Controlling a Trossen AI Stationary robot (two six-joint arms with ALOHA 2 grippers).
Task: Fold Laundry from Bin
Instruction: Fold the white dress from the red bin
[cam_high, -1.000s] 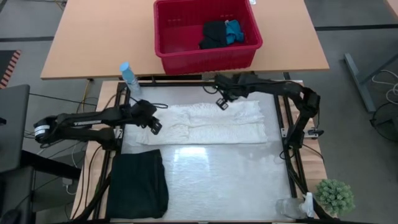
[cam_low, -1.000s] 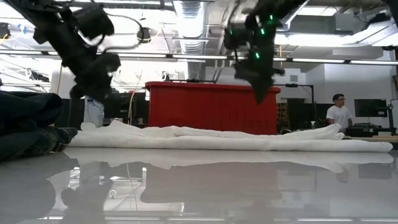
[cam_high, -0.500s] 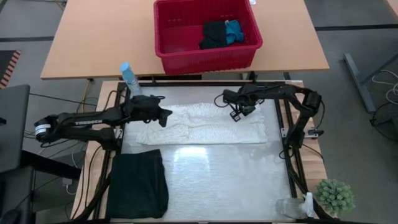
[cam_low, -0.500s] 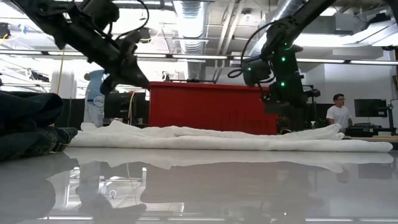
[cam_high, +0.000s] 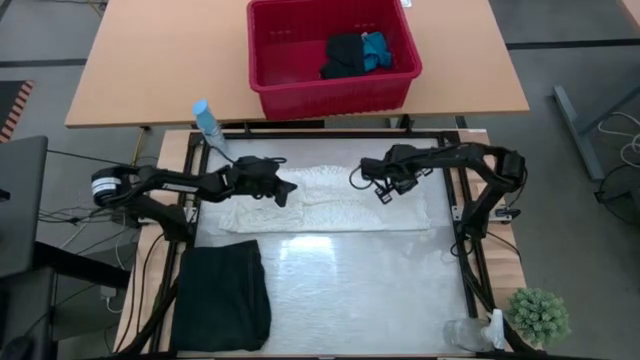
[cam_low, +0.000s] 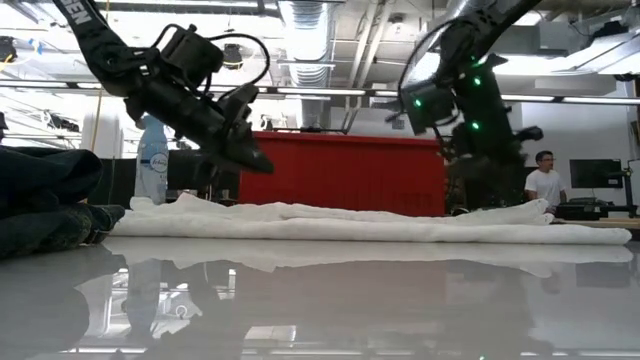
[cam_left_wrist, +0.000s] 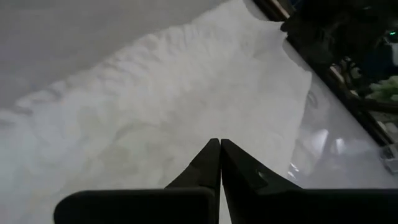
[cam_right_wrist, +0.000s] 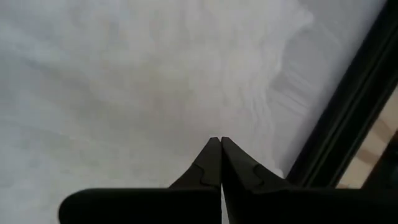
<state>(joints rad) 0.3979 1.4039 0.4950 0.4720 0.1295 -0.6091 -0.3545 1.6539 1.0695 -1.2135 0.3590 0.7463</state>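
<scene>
Both arms had moved over the white cloth (cam_high: 330, 198) on the counter (cam_high: 350, 270), left gripper (cam_high: 289, 187) and right gripper (cam_high: 383, 193) with jaws together, empty, apparently smoothing before the next fold.

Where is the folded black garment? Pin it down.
In the high view, the folded black garment lies at the work table's near-left corner, apart from the white crinkled cloth spread farther back, on the left arm's side.
</scene>
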